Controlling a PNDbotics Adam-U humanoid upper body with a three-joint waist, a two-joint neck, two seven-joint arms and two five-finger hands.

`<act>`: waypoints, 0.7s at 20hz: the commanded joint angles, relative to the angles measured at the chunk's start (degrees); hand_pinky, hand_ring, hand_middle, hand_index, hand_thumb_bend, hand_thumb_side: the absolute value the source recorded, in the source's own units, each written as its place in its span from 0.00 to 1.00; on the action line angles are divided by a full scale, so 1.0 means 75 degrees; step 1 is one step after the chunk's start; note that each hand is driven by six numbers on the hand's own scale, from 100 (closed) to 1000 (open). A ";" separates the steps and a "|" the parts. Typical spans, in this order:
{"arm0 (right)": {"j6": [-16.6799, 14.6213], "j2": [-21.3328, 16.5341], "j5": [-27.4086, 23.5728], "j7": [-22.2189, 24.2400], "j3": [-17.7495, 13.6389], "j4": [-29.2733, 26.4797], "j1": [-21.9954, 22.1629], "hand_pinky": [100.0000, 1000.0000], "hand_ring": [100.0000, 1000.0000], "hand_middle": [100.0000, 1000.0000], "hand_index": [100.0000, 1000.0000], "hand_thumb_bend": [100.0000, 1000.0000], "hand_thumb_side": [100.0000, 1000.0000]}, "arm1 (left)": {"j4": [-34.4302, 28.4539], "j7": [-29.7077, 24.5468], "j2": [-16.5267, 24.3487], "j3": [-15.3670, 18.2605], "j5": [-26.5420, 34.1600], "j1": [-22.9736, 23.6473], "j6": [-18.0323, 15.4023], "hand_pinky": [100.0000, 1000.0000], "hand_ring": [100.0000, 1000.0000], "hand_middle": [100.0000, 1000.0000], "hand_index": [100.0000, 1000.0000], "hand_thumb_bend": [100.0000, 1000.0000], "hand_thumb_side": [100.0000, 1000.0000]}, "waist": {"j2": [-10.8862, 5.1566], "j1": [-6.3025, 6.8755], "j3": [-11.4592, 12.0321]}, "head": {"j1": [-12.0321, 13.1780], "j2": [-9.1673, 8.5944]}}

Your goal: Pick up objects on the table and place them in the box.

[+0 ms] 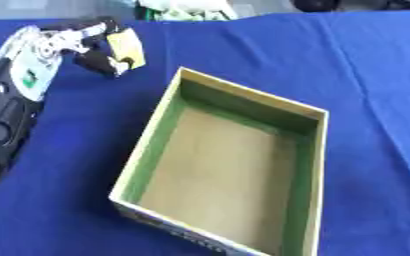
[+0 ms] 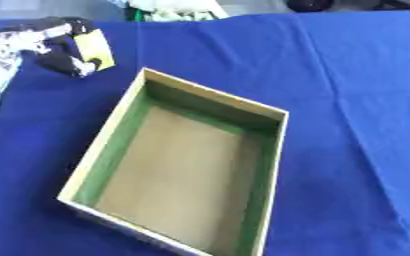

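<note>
My left hand (image 1: 93,46) reaches in from the left edge, its fingers curled round a small flat yellow object (image 1: 127,46). It holds this object above the blue cloth, up and to the left of the box's far left corner. The open cardboard box (image 1: 311,150) has green inner walls and a bare brown floor with nothing in it. My right hand is in neither view.
A blue cloth (image 2: 348,75) with a few folds covers the table. Pale green and white things (image 1: 187,10) lie at the far edge beyond the cloth. A dark shape (image 2: 309,5) sits at the top right.
</note>
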 commanded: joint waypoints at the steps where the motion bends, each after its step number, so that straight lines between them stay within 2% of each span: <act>1: 0.0021 -0.0129 -0.0001 -0.0006 -0.0085 -0.0158 0.0014 0.53 0.58 0.49 0.78 0.00 1.00 | -0.0349 0.0014 0.0260 -0.0019 0.0246 -0.0259 0.0104 0.69 0.84 0.99 0.84 0.00 0.31 | -0.0260 -0.0008 0.0007 | -0.0023 0.0084; 8: 0.0028 -0.0178 0.0005 -0.0031 -0.0111 -0.0158 0.0078 0.54 0.59 0.49 0.78 0.00 1.00 | -0.1031 -0.0048 0.0295 -0.0363 0.0736 -0.0276 -0.0025 0.67 0.83 0.97 0.83 0.00 0.27 | -0.0418 -0.0051 0.0074 | -0.0076 0.0173; 11: 0.0025 -0.0205 0.0010 -0.0035 -0.0114 -0.0158 0.0093 0.54 0.59 0.49 0.78 0.00 1.00 | -0.1534 0.0034 0.0289 -0.0777 0.1014 -0.0295 -0.0295 0.65 0.81 0.95 0.83 0.00 0.25 | -0.0472 -0.0063 0.0122 | -0.0111 0.0198; 14: 0.0018 -0.0244 0.0012 -0.0040 -0.0119 -0.0158 0.0090 0.54 0.59 0.49 0.78 0.00 1.00 | -0.2872 -0.0013 0.0457 -0.1438 0.1177 -0.0064 -0.0453 0.62 0.79 0.92 0.84 0.00 0.21 | -0.0510 -0.0058 0.0172 | -0.0178 0.0207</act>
